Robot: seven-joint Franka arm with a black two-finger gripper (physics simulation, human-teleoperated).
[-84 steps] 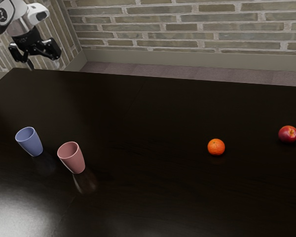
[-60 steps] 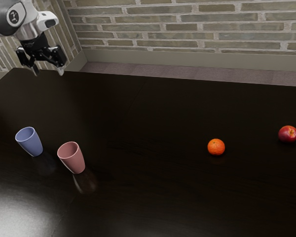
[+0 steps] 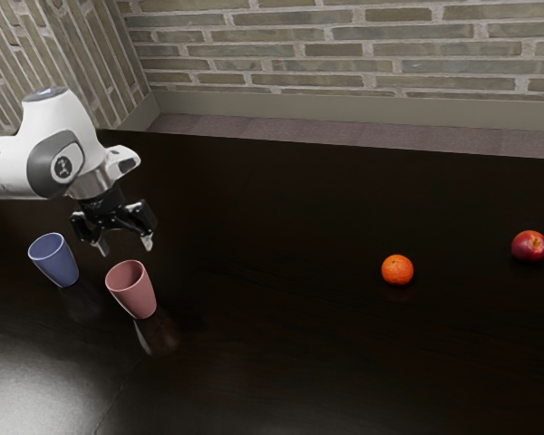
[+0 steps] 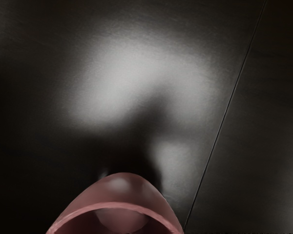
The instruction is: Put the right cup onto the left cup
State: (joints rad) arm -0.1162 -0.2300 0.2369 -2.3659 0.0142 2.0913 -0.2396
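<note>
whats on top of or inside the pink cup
Nothing rests on the pink cup; my open gripper hangs above it. Inside, the upper inner wall shows bare, but the cup's own near side hides the bottom, so I can't tell what lies there.

The exterior view looks down at a slant, set well back from the pink cup (image 3: 134, 294) and facing past it toward the brick wall (image 3: 344, 65). The wrist view looks steeply down from close above; both share the cup and tabletop (image 3: 290, 362) beside it.
</note>
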